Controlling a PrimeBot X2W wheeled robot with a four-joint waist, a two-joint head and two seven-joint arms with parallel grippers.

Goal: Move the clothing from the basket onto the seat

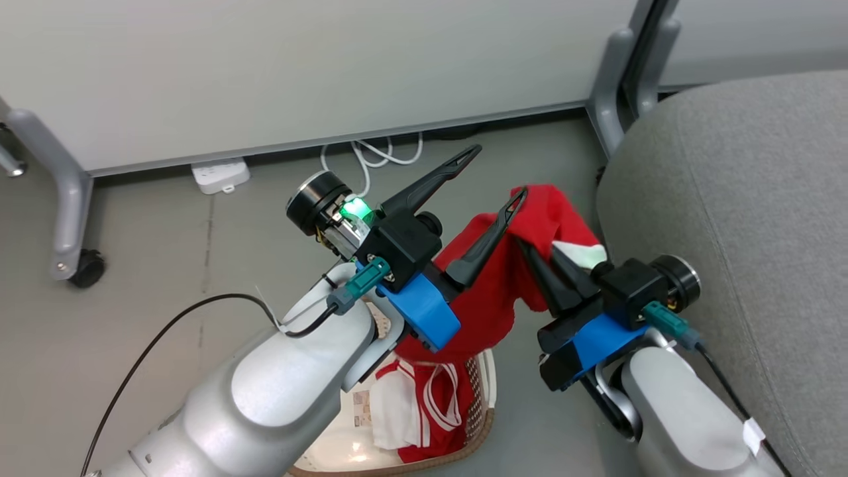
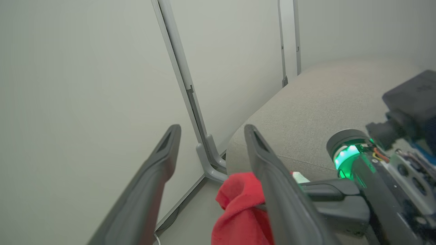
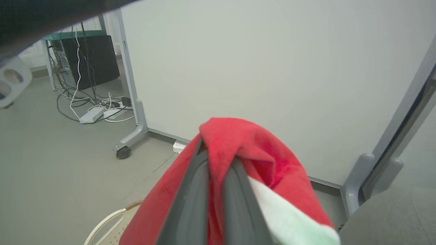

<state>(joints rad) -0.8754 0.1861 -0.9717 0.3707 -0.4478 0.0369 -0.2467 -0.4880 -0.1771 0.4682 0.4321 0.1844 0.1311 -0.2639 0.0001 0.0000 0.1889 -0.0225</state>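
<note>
Two red garments: the red top (image 1: pixel 490 291) hangs pinched between the right gripper's (image 1: pixel 540 255) closed fingers, beside the left gripper's (image 1: pixel 500 171) spread, empty fingers. The striped shorts (image 1: pixel 430 404) lie in the single basket (image 1: pixel 487 424) below both pairs of fingers. One grey seat (image 1: pixel 742 199) lies right of them.

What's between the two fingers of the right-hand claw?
A fold of the red garment, pinched by the right gripper; the right wrist view shows it plainly.

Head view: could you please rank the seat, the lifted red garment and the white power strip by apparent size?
Largest: seat.
Next: lifted red garment.
Smallest: white power strip.
</note>
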